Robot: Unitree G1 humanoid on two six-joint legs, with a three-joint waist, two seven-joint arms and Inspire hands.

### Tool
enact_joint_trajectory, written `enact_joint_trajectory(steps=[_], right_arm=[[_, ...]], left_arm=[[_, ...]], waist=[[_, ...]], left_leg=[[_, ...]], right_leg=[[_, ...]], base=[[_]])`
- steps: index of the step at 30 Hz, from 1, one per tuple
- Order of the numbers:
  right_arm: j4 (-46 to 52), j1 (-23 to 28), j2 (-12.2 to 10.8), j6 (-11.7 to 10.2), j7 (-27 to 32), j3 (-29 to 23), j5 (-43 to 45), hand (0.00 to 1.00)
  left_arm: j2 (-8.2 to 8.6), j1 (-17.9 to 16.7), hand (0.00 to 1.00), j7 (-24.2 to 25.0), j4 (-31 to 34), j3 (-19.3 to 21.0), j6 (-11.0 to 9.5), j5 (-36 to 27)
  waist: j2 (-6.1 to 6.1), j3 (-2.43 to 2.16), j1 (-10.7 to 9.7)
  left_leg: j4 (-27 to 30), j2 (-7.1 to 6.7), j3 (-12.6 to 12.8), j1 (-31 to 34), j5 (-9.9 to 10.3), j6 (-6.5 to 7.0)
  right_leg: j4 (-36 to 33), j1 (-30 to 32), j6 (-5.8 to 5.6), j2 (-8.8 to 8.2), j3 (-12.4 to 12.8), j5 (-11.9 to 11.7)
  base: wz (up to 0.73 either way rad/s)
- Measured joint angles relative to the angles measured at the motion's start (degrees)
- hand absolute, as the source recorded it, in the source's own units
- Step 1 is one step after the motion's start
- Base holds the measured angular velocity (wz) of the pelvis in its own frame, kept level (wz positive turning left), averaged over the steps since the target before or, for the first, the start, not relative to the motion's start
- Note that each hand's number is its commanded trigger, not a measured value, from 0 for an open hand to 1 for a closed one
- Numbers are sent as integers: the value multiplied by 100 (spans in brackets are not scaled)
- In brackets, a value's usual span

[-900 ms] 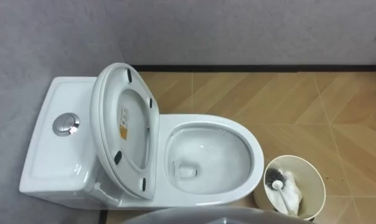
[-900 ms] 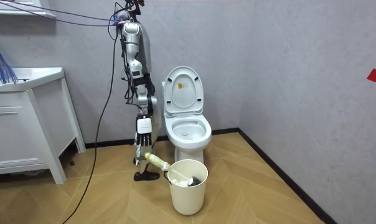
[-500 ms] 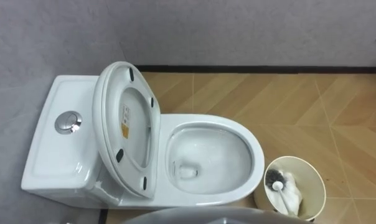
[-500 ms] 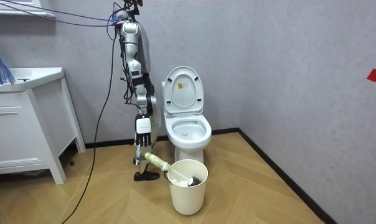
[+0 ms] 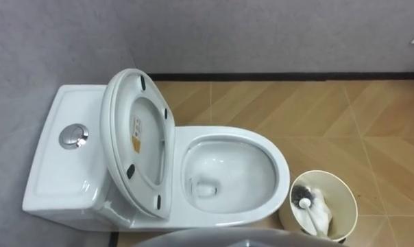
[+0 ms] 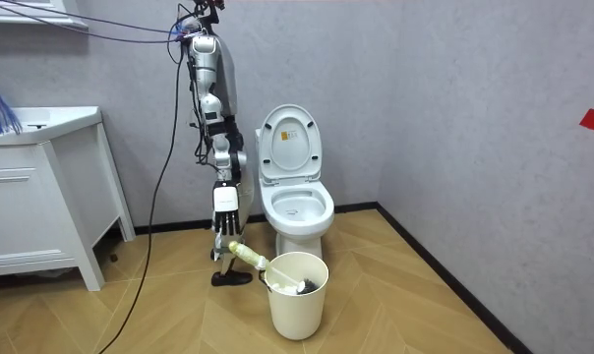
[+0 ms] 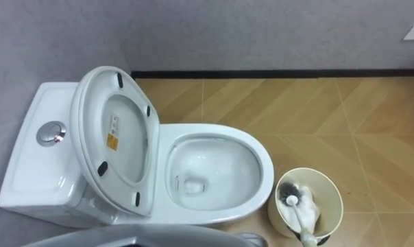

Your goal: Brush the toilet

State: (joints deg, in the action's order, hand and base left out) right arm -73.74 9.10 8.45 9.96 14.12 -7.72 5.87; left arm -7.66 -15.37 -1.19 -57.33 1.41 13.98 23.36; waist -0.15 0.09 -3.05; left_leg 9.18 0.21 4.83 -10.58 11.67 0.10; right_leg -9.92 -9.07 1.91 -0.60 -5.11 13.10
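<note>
Robot: stands upright on the wooden floor (image 5: pixel 317 110) at the side of the toilet (image 5: pixel 284 171), on the room view's left of it, its head camera looking down across the bowl
Right hand (image 6: pixel 224 201): hangs beside the body on a straight arm, fingers loose and pointing at the floor, nothing held; the fingertips are near the top end of the brush handle, and the room view does not settle whether they touch it
Toilet brush (image 5: pixel 303 200): stands head-down in the bucket (image 5: pixel 345 206), dark bristles high against the inside wall; its pale handle leans out over the rim on the robot's side, slanting up toward the hanging hand
Bucket: cream and round, on the floor just beside the front of the toilet bowl, on the robot's right
Toilet: white, seat and lid (image 5: pixel 137 140) both raised and tipped back toward the tank (image 5: pixel 53 171); the bowl lies open, with a little water at the bottom
Tank: at the robot's left, backed against the grey wall (image 5: pixel 262 34) at the floor's far edge in the room view, with a round chrome flush button (image 5: pixel 74 136) on top
Floor: herringbone boards, closed off by a dark skirting strip (image 5: pixel 282 75) where it meets the wall
Cabinet (image 6: pixel 41 197): white washstand at the room view's left edge, well apart from robot and toilet
</note>
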Motion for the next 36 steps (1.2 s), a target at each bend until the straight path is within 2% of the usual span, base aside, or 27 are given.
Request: enact_joint_trajectory(steps=[6, 11, 13, 18, 22, 25, 32, 36], right_arm=[[45, 1, 24, -167, 282, -268, -289, 0], [319, -12, 66, -324, 511, -499, -882, 0], [520, -29, 99, -501, 608, -599, -1104, 0], [794, -168, 109, -737, 752, -594, -1446, 0], [932, -398, 112, -750, 807, -495, -1450, 0], [997, -489, 128, -796, 811, -340, -1455, 0], [929, -589, 237, -803, 774, -87, -1615, 0], [777, -804, 300, -831, 716, -24, -1647, 0]], left_arm=[[6, -38, 0, -63, 4, 233, -104, 161], [-3, -49, 0, -63, 17, 464, -256, 258], [-29, -49, 0, -78, 15, 540, -349, 263], [-52, -30, 0, -91, 9, 537, -550, 257], [-72, 57, 0, -181, 8, 518, -610, 260], [-148, 98, 0, -222, 10, 515, -695, 261], [-346, 219, 0, -239, 3, 390, -708, 193], [-401, 408, 0, -283, 1, 274, -830, 97]], waist=[[-1, -2, 3], [-15, -6, 36], [-20, -8, 38], [-34, -16, 40], [-57, -31, 64], [-90, -39, 60], [-80, -11, 154], [-51, 0, 161]], left_leg=[[0, -1, 58, 17, 0, 0], [-1, -5, 66, 27, 0, 0], [-2, 2, 139, 52, 0, 0], [3, 2, 140, 129, 0, 0], [31, 5, 136, 377, 0, 1], [40, 10, 137, 599, -1, 2], [203, -1, 131, 1019, 19, 34], [374, -2, 129, 1408, 26, 46]], right_leg=[[13, 11, -2, -8, -3, 2], [18, 50, -6, -11, -7, -3], [14, 85, -2, -10, -4, -17], [-1, 170, -6, -11, 11, -31], [-111, 451, -11, -15, 0, -38], [-189, 703, -11, -15, -14, -42], [-294, 1090, -33, -44, -19, -70], [-491, 1438, -28, -70, -27, -83]], base=[[0], [-1], [-5], [-1], [0], [1], [0], [0]])
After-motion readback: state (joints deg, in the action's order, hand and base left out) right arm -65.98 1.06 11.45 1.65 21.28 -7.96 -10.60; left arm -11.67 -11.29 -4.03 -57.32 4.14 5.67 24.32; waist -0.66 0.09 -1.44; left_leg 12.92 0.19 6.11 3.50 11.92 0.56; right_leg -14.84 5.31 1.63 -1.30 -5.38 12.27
